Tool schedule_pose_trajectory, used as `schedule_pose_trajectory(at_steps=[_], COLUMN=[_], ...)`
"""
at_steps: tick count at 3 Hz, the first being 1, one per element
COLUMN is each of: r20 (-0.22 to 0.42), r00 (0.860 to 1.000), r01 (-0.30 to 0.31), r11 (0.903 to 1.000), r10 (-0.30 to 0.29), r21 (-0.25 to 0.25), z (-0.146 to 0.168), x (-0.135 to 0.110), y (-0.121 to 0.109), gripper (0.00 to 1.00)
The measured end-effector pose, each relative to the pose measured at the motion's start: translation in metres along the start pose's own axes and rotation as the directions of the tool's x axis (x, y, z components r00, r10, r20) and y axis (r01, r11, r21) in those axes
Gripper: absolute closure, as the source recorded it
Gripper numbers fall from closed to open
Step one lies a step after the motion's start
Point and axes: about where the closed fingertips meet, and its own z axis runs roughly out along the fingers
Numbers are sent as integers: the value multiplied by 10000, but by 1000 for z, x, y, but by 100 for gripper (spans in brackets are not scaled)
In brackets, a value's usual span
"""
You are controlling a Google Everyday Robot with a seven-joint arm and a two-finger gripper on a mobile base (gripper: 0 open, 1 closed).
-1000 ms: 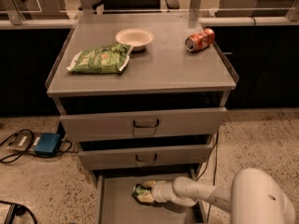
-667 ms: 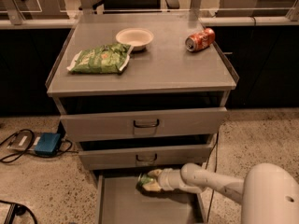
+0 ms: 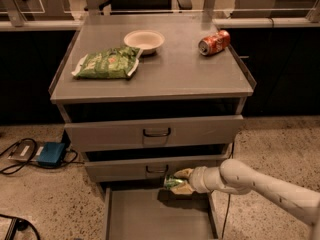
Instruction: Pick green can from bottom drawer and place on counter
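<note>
Green can (image 3: pixel 172 182) hangs in the gripper (image 3: pixel 180 181), fingers (image 3: pixel 184 173) clenched around it, over the far end of the open bottom drawer (image 3: pixel 150 216) and just in front of the middle drawer (image 3: pixel 125 170). A clean lift likely means drawing back toward the near side, clear of both upper drawer fronts, before rising to the desk (image 3: pixel 175 76) and its bare stretch between snack bag (image 3: pixel 106 63) and orange-red can (image 3: pixel 214 42).

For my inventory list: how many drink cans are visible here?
2. An orange-red can lies on its side on the counter, back right. The green can is held in the gripper, above the open bottom drawer. Others may be hidden inside the upper drawers.
</note>
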Motion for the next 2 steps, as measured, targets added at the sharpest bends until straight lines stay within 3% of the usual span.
schedule_pose_trajectory(at_steps=[1,2], r20=[238,312], r00=[9997,9995], r01=[66,-78], r11=[9993,9993], r10=[-57,89], r21=[-376,-373], z=[-46,-106], x=[1,3], y=[46,94], gripper=[100,100])
